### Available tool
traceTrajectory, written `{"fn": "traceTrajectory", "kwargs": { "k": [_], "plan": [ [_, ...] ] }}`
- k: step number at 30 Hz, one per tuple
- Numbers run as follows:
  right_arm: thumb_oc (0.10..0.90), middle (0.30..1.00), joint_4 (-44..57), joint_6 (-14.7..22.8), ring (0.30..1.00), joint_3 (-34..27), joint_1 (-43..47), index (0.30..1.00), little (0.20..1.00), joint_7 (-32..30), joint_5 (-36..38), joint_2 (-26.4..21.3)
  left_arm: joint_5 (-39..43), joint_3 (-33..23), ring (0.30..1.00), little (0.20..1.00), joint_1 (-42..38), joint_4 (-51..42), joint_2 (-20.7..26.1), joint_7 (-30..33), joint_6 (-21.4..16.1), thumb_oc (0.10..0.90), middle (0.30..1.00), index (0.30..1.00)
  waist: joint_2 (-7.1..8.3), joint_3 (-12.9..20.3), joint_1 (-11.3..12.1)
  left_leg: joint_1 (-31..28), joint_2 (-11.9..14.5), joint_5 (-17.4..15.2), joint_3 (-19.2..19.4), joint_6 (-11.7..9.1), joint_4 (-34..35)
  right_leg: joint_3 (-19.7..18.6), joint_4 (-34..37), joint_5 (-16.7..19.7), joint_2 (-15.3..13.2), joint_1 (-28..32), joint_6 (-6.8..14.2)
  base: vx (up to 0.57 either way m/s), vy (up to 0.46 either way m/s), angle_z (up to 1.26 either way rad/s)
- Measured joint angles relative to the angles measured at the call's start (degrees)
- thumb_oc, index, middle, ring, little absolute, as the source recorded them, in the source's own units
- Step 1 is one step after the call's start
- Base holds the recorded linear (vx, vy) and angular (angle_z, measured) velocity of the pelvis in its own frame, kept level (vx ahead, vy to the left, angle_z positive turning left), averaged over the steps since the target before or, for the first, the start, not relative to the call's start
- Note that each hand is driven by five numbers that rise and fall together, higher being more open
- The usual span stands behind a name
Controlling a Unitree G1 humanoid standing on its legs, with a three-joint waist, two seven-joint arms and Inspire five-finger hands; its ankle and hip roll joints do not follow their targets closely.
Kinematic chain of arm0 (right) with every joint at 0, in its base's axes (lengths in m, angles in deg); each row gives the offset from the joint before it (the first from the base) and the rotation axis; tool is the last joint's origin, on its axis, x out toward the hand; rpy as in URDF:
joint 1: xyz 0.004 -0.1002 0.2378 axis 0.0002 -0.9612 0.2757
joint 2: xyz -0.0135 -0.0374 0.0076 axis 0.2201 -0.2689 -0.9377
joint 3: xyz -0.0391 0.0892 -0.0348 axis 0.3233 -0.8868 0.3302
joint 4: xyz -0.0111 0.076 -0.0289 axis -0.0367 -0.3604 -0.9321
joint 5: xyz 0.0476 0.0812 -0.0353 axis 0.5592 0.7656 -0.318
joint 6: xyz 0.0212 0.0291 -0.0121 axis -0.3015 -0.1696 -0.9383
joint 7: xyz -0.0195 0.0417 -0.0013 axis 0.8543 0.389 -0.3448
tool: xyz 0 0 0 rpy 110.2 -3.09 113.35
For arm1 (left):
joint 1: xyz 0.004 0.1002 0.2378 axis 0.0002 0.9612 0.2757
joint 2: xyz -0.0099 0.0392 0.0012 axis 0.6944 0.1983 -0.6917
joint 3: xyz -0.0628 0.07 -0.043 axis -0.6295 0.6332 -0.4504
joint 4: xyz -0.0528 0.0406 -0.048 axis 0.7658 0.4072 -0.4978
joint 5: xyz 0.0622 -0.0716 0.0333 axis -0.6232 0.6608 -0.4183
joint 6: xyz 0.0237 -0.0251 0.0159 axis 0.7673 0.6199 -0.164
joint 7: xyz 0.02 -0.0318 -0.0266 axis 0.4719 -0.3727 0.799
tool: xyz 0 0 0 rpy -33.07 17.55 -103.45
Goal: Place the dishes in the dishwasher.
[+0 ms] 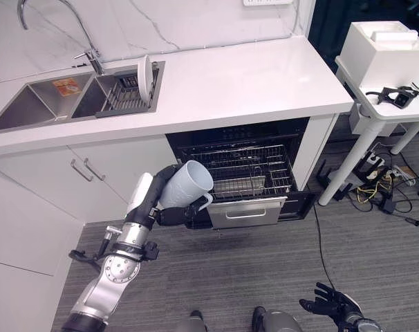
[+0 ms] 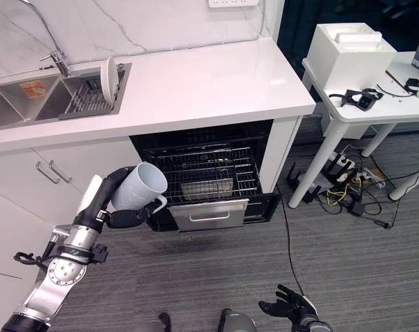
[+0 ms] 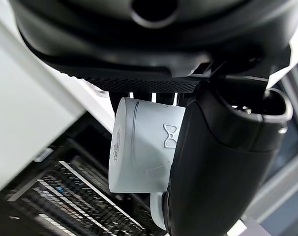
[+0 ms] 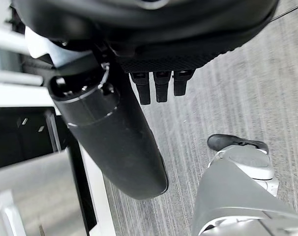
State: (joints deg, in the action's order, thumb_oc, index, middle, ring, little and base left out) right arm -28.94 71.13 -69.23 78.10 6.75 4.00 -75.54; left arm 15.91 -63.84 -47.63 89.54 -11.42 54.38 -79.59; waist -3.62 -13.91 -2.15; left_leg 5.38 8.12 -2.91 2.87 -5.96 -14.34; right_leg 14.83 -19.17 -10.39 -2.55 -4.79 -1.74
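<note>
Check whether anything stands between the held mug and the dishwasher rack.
Nothing visible does. The left hand holds the mug just in front of and left of the pulled-out rack, with open air between them. A metal tray lies in the rack; the wires around it look bare.

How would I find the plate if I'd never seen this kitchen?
Start at the long white counter and go to the steel sink at its left end. In the sink's right basin sits a wire rack, and the plate stands on edge in it. It is the one white round dish there, unlike the mug held in the robot's left hand.
</note>
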Motion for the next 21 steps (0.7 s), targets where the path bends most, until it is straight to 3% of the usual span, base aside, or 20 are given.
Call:
{"fn": "traceTrajectory", "kwargs": {
  "k": [5,6,9,11,13,16,17,18,20,21],
  "plan": [
    [0.800,0.900,-0.04,-0.51,0.900,0.82,-0.89,0.900,0.900,-1.86,1.77,3.19,2.47,0.21,0.300,0.300,-0.34,0.96,-1.33,-2.32,0.27,0.400,0.300,0.300,-1.91,-0.48,-0.62,5.99,-0.17,0.12,0.93,-0.10,0.15,-0.11,2.03,0.69,0.89,0.20,1.09,0.21,0.220,-0.05],
    [0.800,0.900,-0.02,-0.42,0.900,0.82,-0.79,0.900,0.900,-2.61,2.06,3.06,3.90,0.21,0.300,0.300,-0.46,2.20,-1.39,-2.69,0.29,0.400,0.300,0.300,-3.31,-0.47,-0.64,6.43,-0.41,0.16,0.90,0.00,0.30,-0.75,2.38,0.95,1.03,0.74,1.05,0.23,0.293,-0.39],
    [0.800,0.900,0.02,-0.40,0.900,0.96,-0.81,0.900,0.900,-3.78,2.05,2.33,4.98,-0.02,0.300,0.300,-0.49,4.68,-1.37,-4.02,0.29,0.400,0.300,0.300,-3.79,-0.56,-0.50,5.05,-0.60,0.35,0.40,0.46,1.04,-2.72,2.37,0.81,1.51,1.87,0.91,0.22,0.281,-0.43],
    [0.800,0.900,1.00,-0.41,0.900,0.68,-1.03,0.900,0.900,-5.29,2.31,2.14,6.16,-0.06,0.300,0.300,-0.76,5.09,-1.88,-5.08,0.23,0.400,0.300,0.300,-3.97,-0.40,0.43,3.37,-3.18,2.87,-0.73,3.99,2.44,-4.92,2.09,0.28,0.75,2.42,1.59,0.23,0.267,-0.43],
    [0.800,0.900,2.66,-0.47,0.900,0.71,-2.74,0.900,0.900,-6.03,2.63,2.98,6.07,0.01,0.300,0.300,-1.90,5.23,-2.70,-5.90,0.18,0.400,0.300,0.300,-2.10,-0.52,0.12,2.23,-5.51,2.18,-0.70,5.96,2.12,-4.99,2.15,1.03,-1.06,3.82,3.33,0.11,0.155,0.11],
    [0.800,0.900,4.14,-0.39,0.900,0.00,-2.74,0.900,0.900,-6.76,3.46,4.42,6.02,0.26,0.300,0.300,-3.90,6.88,-2.60,-5.82,0.15,0.400,0.300,0.300,-1.08,-1.77,-1.08,1.73,-6.50,-0.73,-1.54,7.97,-1.66,-7.64,-15.70,1.78,-3.21,-3.70,6.32,0.09,-0.012,0.18],
    [0.800,0.900,5.30,-0.27,0.900,-0.42,-2.91,0.900,0.900,-6.81,3.82,4.79,6.03,0.26,0.300,0.300,-3.96,7.10,-2.22,-5.71,0.18,0.400,0.300,0.300,-0.54,-1.75,-1.23,1.02,-7.06,-1.05,-1.42,8.43,-1.65,-8.71,-17.92,1.03,-3.60,-5.06,7.18,0.10,-0.111,0.10],
    [0.800,0.900,5.92,0.18,0.900,-0.20,-2.90,0.900,0.900,-6.53,4.05,4.93,6.03,0.25,0.300,0.300,-3.97,7.03,-1.49,-5.58,0.24,0.400,0.300,0.300,-0.14,-1.66,-1.46,0.58,-7.38,-1.80,-1.15,8.82,-1.54,-9.63,-16.52,-0.02,-3.15,-6.02,7.35,0.06,-0.135,0.12],
    [0.800,0.900,5.88,0.45,0.900,-0.30,-1.91,0.900,0.900,-6.38,4.14,5.29,6.04,0.01,0.300,0.300,-4.20,6.50,-0.49,-3.96,0.35,0.400,0.300,0.300,0.17,-1.58,-1.37,0.72,-8.33,-2.31,-1.11,8.93,-1.07,-9.63,-0.61,0.61,-2.92,-5.86,6.70,0.08,-0.274,0.11],
    [0.800,0.900,5.88,0.54,0.900,-0.26,-1.75,0.900,0.900,-6.35,4.06,5.36,6.03,-0.02,0.300,0.300,-4.21,6.61,-0.41,-3.46,0.43,0.400,0.300,0.300,0.32,-1.65,-1.34,0.75,-8.60,-2.40,-0.94,8.93,-1.20,-9.96,0.93,0.79,-3.22,-6.18,6.97,0.07,-0.234,-0.09]
  ]
}}
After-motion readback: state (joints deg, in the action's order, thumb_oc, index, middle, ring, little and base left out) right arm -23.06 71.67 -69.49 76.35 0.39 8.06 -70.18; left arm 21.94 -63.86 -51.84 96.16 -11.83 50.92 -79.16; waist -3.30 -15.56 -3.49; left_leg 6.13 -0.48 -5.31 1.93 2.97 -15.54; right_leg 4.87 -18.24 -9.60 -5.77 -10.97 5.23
